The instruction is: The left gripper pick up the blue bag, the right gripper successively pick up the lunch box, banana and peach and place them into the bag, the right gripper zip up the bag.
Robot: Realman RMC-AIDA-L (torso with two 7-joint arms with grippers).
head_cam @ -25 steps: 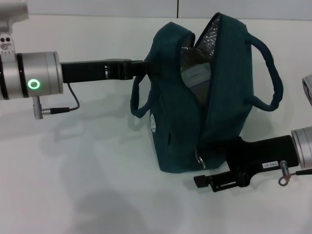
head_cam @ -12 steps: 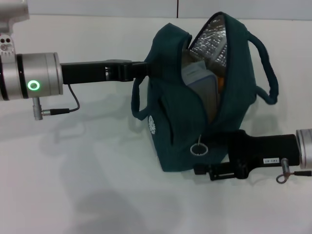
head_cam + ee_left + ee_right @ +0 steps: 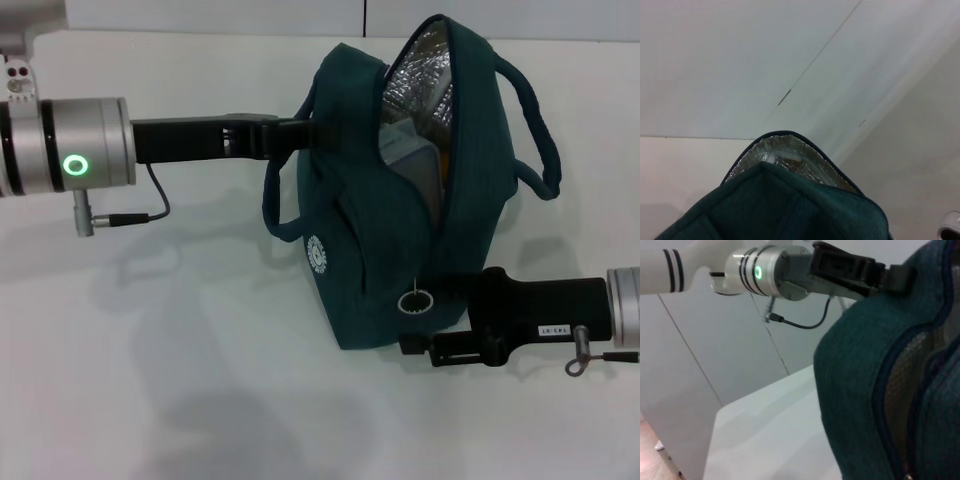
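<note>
The blue bag (image 3: 370, 250) stands upright on the white table (image 3: 180, 380), its top open and showing silver lining (image 3: 425, 70). My left gripper (image 3: 300, 135) is shut on the bag's upper left edge; this grip also shows in the right wrist view (image 3: 887, 277). The lunch box (image 3: 408, 160) sits inside the bag, with a small orange patch (image 3: 442, 165) beside it. The banana is hidden. My right gripper (image 3: 448, 298) is pressed against the bag's lower right end, next to the zip's ring pull (image 3: 413, 303). The left wrist view shows the bag's rim (image 3: 790, 150).
The bag's two handles hang loose, one on the left side (image 3: 275, 200) and one on the right (image 3: 535, 130). The right wrist view shows the zip line (image 3: 887, 390) running up the bag's side. Bare table lies in front and to the left.
The bag's mouth has widened and the bag stands straighter. The zip's ring pull has come into view near my right gripper, which shifted slightly. The left arm shifted slightly right.
</note>
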